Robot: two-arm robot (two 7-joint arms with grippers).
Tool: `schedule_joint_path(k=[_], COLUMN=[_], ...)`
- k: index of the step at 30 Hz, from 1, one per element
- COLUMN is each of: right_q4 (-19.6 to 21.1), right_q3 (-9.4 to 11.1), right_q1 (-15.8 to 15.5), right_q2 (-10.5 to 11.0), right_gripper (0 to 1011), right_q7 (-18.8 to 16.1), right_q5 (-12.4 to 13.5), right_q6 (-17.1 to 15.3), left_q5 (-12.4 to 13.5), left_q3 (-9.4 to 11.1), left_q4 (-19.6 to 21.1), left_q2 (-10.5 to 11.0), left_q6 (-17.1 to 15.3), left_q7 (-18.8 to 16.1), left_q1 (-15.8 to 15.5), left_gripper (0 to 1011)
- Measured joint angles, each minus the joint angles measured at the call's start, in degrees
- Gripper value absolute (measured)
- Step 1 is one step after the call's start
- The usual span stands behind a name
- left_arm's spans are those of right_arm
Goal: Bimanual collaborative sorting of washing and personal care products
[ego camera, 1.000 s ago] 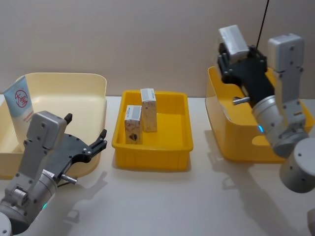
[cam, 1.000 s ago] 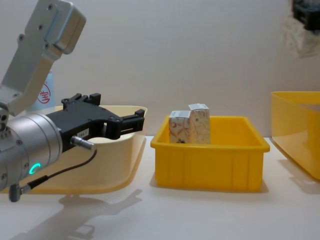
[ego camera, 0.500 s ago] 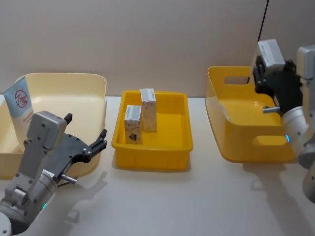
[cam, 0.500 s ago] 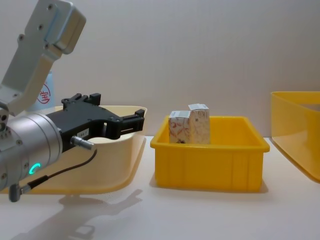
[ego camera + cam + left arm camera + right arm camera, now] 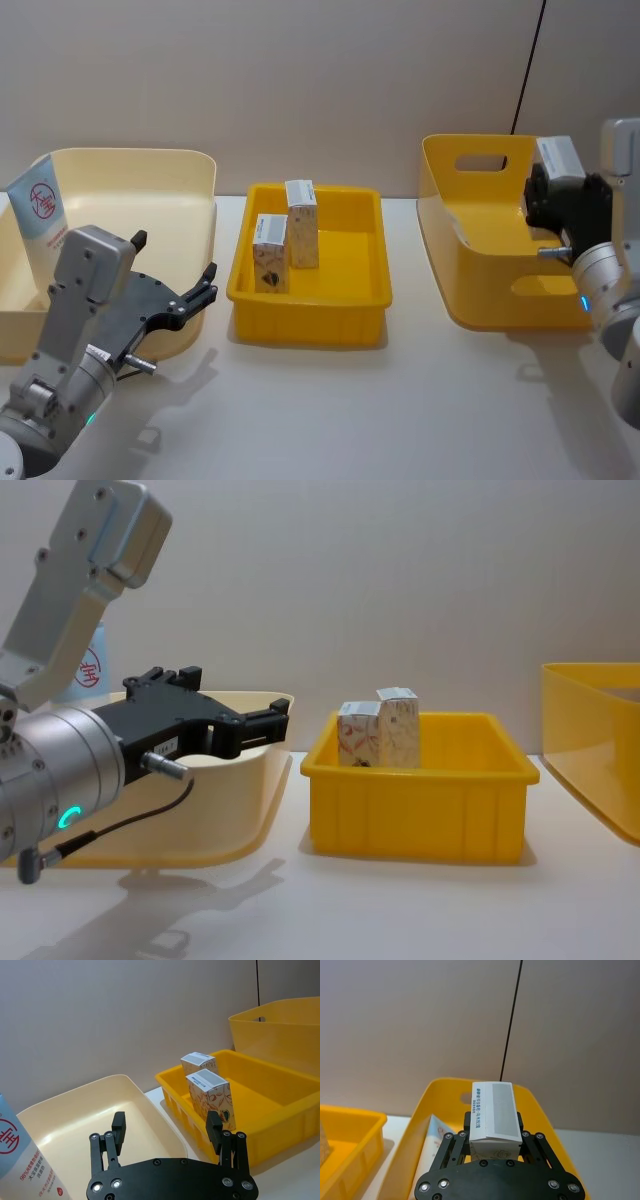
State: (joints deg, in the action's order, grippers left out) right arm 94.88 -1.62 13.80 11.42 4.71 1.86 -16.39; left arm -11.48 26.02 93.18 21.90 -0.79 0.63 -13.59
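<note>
**Q:** Where do the products stand relative to the shallow yellow rectangular plastic tray (image 5: 310, 300)?

**A:** Two small white-topped cartons with reddish-brown marbled print (image 5: 285, 236) stand upright inside the tray's left half, long axes vertical, one just behind and to the right of the other, apparently touching. A third white-topped carton (image 5: 494, 1116) is well right of the tray, over the deep yellow plastic bin with handle slots (image 5: 480, 240). Left of the tray, a white and light blue squeeze tube with a red round mark (image 5: 38, 215) leans in the cream plastic bin (image 5: 150, 170), long axis near vertical, tilted slightly.

**Q:** How are the two tools set?

**A:** The right tool (image 5: 494, 1145) is closed on the third carton, gripping its upper part; the carton's white end points up. The left tool (image 5: 167, 1132) holds nothing, its fingers spread wide; it hovers over the pale desk (image 5: 400, 410) at the cream bin's near right corner, left of the tray and pointing towards it.
</note>
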Motion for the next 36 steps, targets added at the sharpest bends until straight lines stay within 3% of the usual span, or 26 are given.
schedule_joint_path(k=[10, 29, 36], right_q4=[-3.14, -5.39, -5.64], right_q3=[-0.13, -0.32, -0.34], right_q1=[1.4, 2.38, 2.52], right_q2=[-2.26, -3.81, -4.01], right_gripper=[413, 413, 573], right_q7=[1.03, 1.79, 1.87], right_q5=[0.05, -0.17, -0.22], right_q6=[-4.48, -6.99, -7.18], left_q5=[0.0, 0.0, 0.0], left_q3=[0.0, 0.0, 0.0], left_q4=[0.0, 0.0, 0.0], left_q2=[0.0, 0.0, 0.0], left_q6=[0.0, 0.0, 0.0], left_q7=[0.0, 0.0, 0.0], left_q1=[0.0, 0.0, 0.0], left_gripper=[1000, 1000, 1000])
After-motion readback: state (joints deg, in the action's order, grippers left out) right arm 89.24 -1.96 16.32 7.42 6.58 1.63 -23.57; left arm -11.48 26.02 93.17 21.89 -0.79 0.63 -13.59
